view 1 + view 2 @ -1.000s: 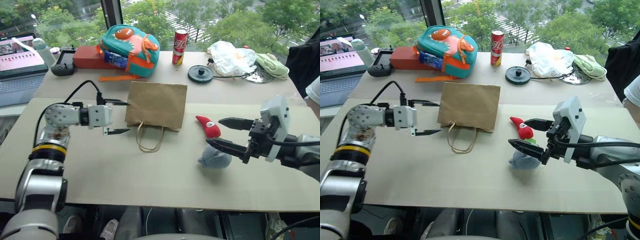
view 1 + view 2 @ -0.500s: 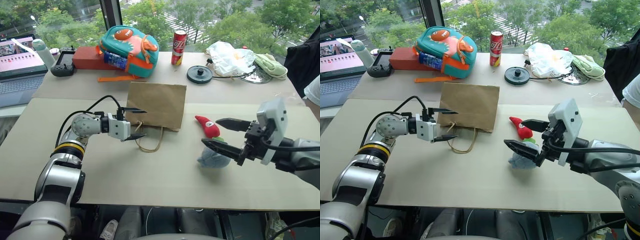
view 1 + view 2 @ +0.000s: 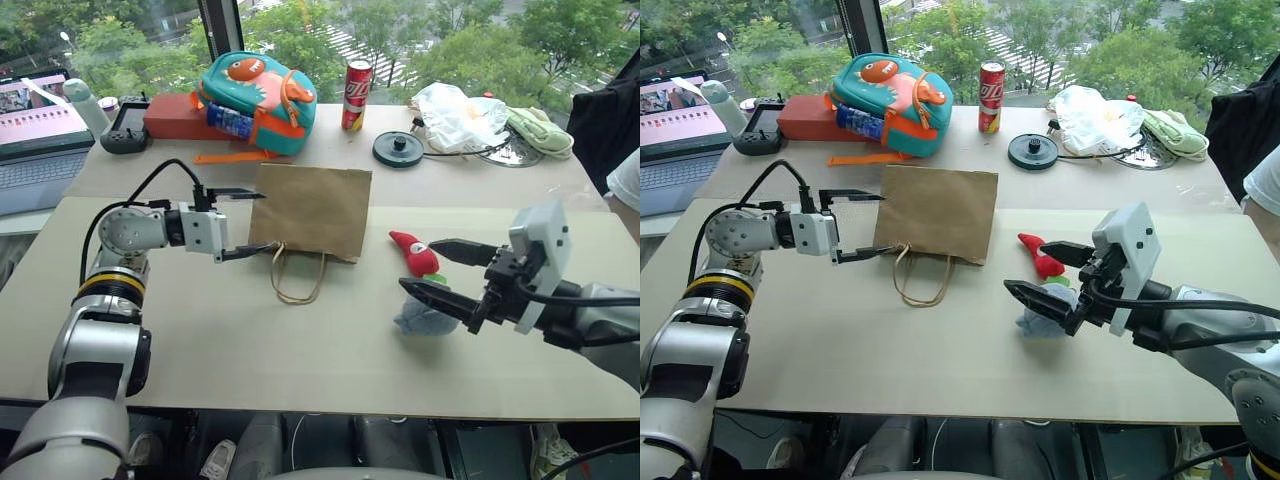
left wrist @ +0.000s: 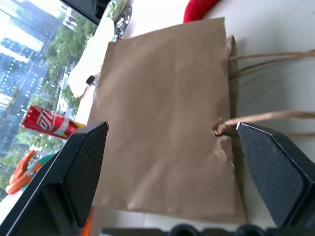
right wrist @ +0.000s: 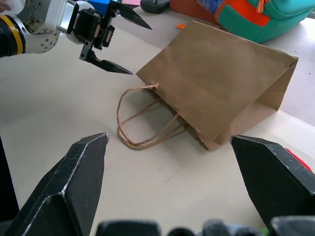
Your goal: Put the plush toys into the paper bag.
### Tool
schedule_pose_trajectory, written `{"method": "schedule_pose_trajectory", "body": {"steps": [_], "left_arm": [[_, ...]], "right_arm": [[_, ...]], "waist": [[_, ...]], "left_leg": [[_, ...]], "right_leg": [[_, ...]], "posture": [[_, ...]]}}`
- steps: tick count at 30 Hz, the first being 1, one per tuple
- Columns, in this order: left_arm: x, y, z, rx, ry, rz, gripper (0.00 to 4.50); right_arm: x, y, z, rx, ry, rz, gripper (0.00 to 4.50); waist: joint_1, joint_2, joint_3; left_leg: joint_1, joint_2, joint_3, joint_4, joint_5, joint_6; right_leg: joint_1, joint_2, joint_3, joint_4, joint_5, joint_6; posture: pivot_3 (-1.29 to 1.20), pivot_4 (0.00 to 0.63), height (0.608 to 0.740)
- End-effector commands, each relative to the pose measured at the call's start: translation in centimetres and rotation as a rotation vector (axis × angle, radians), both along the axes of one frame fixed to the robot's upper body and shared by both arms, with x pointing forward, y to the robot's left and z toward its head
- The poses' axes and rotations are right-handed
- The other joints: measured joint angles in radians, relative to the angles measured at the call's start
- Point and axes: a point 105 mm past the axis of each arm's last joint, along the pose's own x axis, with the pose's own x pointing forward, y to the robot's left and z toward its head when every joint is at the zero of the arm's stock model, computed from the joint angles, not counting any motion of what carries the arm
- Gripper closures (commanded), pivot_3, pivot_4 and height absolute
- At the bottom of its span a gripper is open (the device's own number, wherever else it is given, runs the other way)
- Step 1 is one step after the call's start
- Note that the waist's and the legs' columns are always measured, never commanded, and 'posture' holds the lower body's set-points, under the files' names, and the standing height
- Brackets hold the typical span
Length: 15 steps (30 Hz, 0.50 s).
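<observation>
Lying flat, paper bag (image 3: 312, 211); plush toys (image 3: 422, 283) beside it.

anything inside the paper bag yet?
Can't see in: the paper bag lies flat on the table, mouth edge with the twine handles toward the robot, interior covered. It looks flat. Both plush toys are outside: red one, grey-blue one.

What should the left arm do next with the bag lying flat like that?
Probably ease the left end effector in to pinch the upper lip of the paper bag at its mouth and lift it open. The bag lies flat and closed, handles toward the robot; the open fingers sit beside its left edge, and both plush toys are still on the table.
</observation>
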Motion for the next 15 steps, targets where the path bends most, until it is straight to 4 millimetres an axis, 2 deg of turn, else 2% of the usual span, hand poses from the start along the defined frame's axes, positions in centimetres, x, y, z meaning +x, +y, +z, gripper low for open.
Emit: {"method": "schedule_pose_trajectory", "body": {"steps": [1, 4, 10, 15], "left_arm": [[0.1, 0.6, 0.7, 0.02, -0.046, 0.016, 0.0], [0.2, 0.5, -0.2, 0.056, -0.053, 0.027, 0.0], [0.6, -1.1, -1.8, 0.062, -0.072, 0.033, 0.0], [0.8, -2.5, -2.3, 0.043, -0.093, 0.024, 0.0]], "right_arm": [[-0.2, 0.1, 0.9, 0.005, -0.057, 0.009, 0.09], [-0.3, 0.0, 1.0, 0.003, -0.062, 0.003, 0.09], [-0.3, -0.1, 1.6, 0.002, -0.085, -0.011, 0.09], [-0.3, -0.1, 1.9, -0.003, -0.096, -0.02, 0.09]], "waist": [[0.0, 0.0, 0.0], [0.002, 0.0, 0.0], [0.004, 0.0, 0.0], [0.005, 0.0, 0.0]], "left_leg": [[0.0, 0.0, 0.0, 0.0, 0.0, 0.0], [0.0, 0.0, 0.0, 0.0, 0.0, 0.0], [0.0, 0.0, 0.0, 0.0, 0.0, 0.0], [0.0, 0.0, 0.0, 0.0, 0.0, 0.0]], "right_leg": [[0.0, 0.0, 0.0, 0.0, 0.0, 0.0], [0.0, 0.0, 0.0, 0.0, 0.0, 0.0], [0.0, 0.0, 0.0, 0.0, 0.0, 0.0], [0.0, 0.0, 0.0, 0.0, 0.0, 0.0]], "posture": [[0.0, 0.15, 0.739], [0.0, 0.15, 0.739], [0.0, 0.15, 0.739], [0.0, 0.15, 0.739]]}}
